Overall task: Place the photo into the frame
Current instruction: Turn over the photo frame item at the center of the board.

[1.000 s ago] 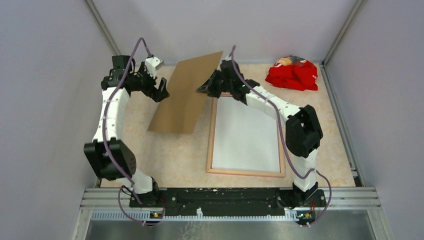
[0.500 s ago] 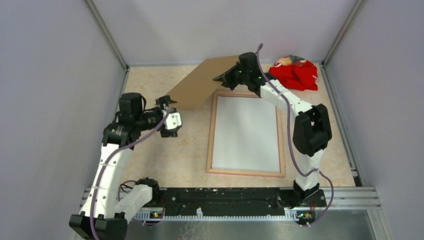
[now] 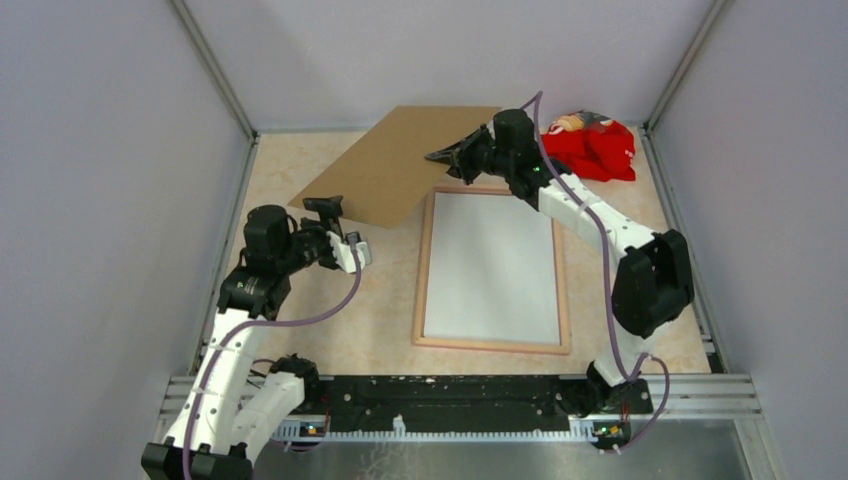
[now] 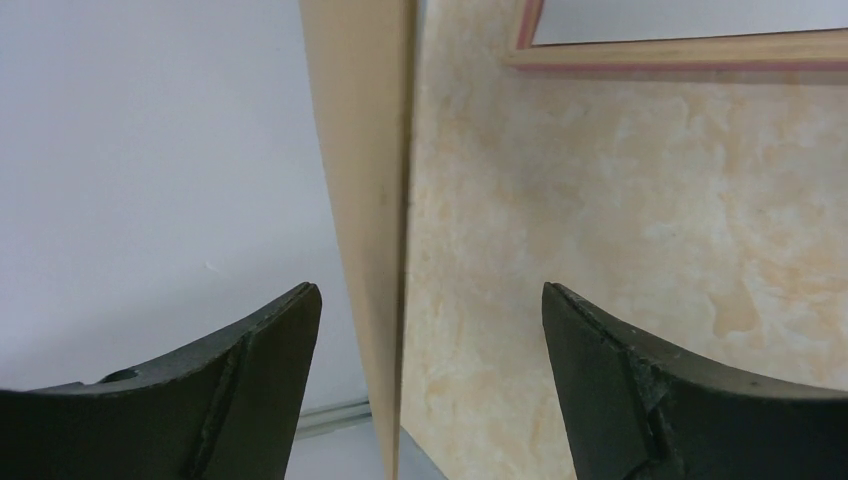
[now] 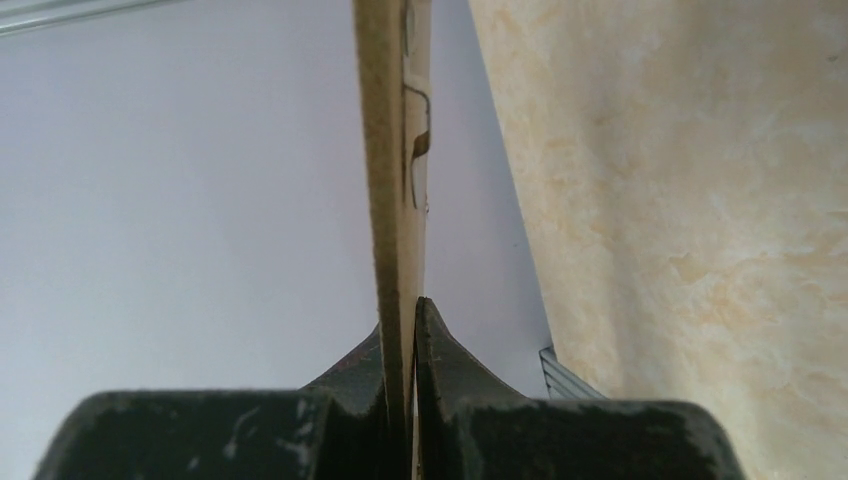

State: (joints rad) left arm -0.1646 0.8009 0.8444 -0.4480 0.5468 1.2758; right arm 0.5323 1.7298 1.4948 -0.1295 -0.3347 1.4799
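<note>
The right fingers (image 5: 450, 365) are pinched tight on the board (image 3: 395, 165), gripping it midway along its right-hand edge. In the right wrist view the board runs edge-on straight out from between the two pads, which lie flat against its two faces. The board is lifted clear of the tabletop (image 3: 380, 300) and tilted, hanging over the far left part with its near edge lower than its far edge. It reaches just over the frame's far left corner

The left fingers (image 4: 255, 365) stand wide apart and hold nothing. In the left wrist view the gap between them shows only the board as a thin tan strip, bare tabletop, and a corner of the frame at the top. From above they sit just beside the board's near edge, on the left side of the tabletop, touching nothing

The frame (image 3: 423, 270) lies flat on the tabletop, right of centre, pale wood side up. The photo (image 3: 490, 265) lies inside it, white side up, filling the opening. A red cloth (image 3: 585, 147) is bunched in the far right corner, just behind the frame's far right corner
</note>
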